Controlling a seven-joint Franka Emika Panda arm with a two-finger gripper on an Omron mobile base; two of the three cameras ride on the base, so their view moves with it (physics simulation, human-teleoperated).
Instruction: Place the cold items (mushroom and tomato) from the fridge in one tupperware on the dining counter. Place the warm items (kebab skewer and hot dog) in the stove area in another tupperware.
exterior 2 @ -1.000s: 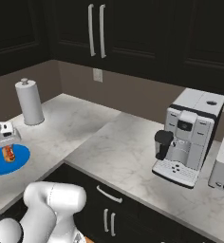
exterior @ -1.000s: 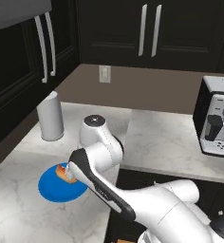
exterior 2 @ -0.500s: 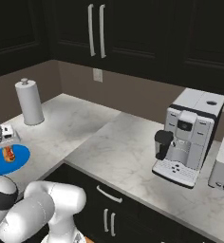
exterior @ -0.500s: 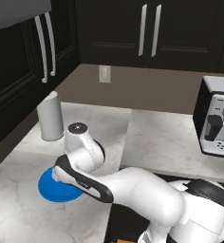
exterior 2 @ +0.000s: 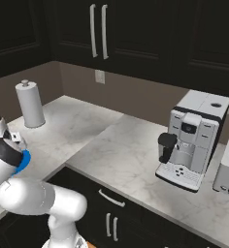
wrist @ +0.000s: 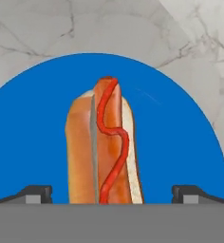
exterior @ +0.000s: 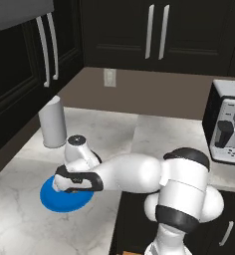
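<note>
Across the marble counter [exterior: 20, 219] I've swung the arm [exterior: 134, 172] down low over the blue plate [exterior: 52, 201] since a second ago, so pickup looks close. The hot dog [wrist: 104, 147] lies on that plate, centred between my fingertips [wrist: 35, 193]. The gripper [wrist: 111, 194] is spread wide, straddling the bun, nothing pinched yet.

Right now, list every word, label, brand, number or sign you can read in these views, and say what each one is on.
None: no readable text appears anywhere.
Coffee machine: its dark front panel and the buttons on its base are too small and blurred to make out.
Toaster: no readable marking.
Hot dog: the red squiggle is sauce, not lettering.
Blue plate, paper towel roll and wall outlet: plain, no print.
</note>
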